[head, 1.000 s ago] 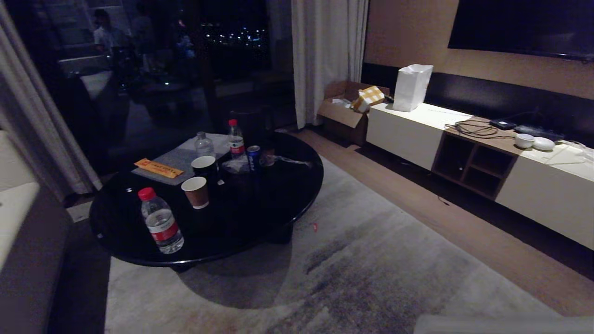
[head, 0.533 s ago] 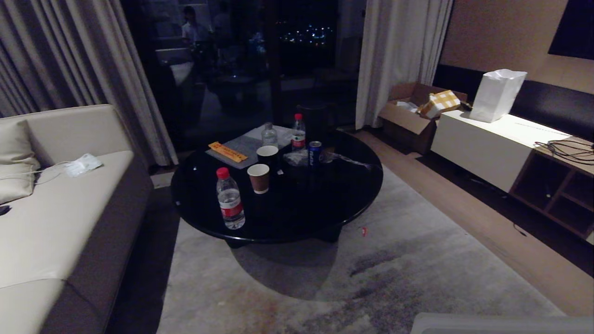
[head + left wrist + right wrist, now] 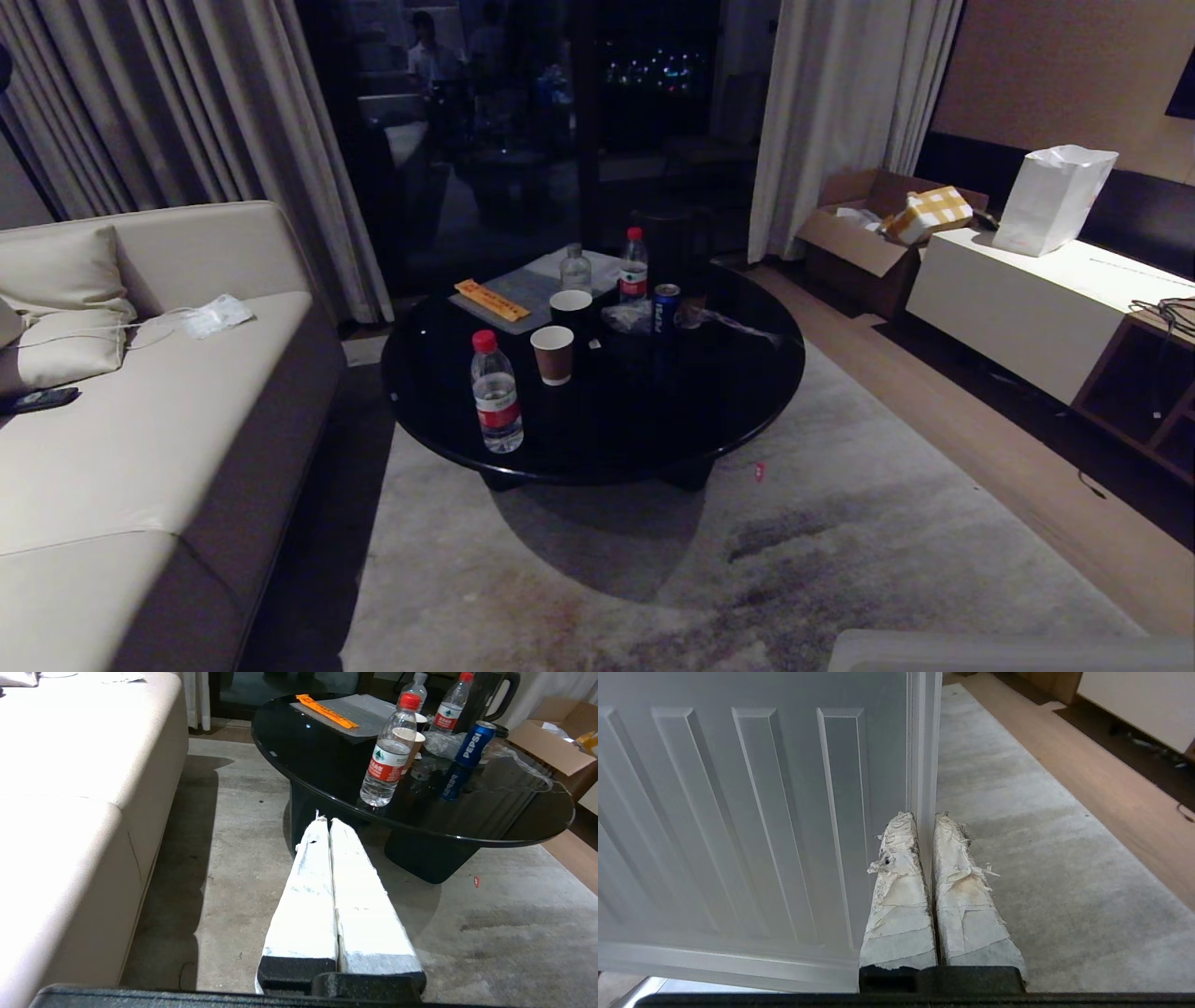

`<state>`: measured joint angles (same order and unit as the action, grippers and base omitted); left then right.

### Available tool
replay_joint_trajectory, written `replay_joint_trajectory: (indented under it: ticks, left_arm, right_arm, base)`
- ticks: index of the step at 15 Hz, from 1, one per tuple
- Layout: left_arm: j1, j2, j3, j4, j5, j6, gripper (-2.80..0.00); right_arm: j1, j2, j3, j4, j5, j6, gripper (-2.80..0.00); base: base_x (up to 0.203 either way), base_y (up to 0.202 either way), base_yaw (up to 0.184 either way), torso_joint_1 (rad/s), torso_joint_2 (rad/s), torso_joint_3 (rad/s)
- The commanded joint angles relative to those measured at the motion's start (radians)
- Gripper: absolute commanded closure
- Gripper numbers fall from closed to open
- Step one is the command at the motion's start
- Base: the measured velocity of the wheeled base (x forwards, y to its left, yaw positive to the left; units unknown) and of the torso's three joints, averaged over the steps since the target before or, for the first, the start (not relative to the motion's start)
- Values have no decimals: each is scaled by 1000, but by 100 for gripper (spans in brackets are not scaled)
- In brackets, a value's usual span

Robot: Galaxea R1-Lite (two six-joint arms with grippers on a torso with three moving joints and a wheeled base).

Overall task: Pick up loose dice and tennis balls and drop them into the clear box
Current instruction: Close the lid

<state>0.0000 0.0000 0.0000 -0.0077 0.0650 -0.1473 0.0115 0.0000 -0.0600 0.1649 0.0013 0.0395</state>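
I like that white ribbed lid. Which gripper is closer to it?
Right. The right gripper pinches the ribbed lid by its edge. The left gripper is shut over the rug, facing the round black table, with no lid by it.

Dice, tennis balls, clear box: out of view.

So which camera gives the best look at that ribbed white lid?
The right wrist view: the ribbed lid fills it, its rim pinched by the right gripper. The head view catches only a pale edge; the left wrist view shows none.
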Motion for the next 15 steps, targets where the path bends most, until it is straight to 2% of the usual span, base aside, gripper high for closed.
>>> replay_joint_trajectory:
  ticks: [1, 15]
  left_arm:
    - [0, 0, 2, 0, 1, -1, 0]
    - [0, 2, 2, -1, 1, -3, 0]
  right_arm:
    - [0, 2, 0, 1, 0, 0, 0]
    - [-1, 2, 0, 1, 0, 0, 0]
  base:
    - [0, 0, 0, 0, 0, 0]
    - [0, 0, 0, 0, 0, 0]
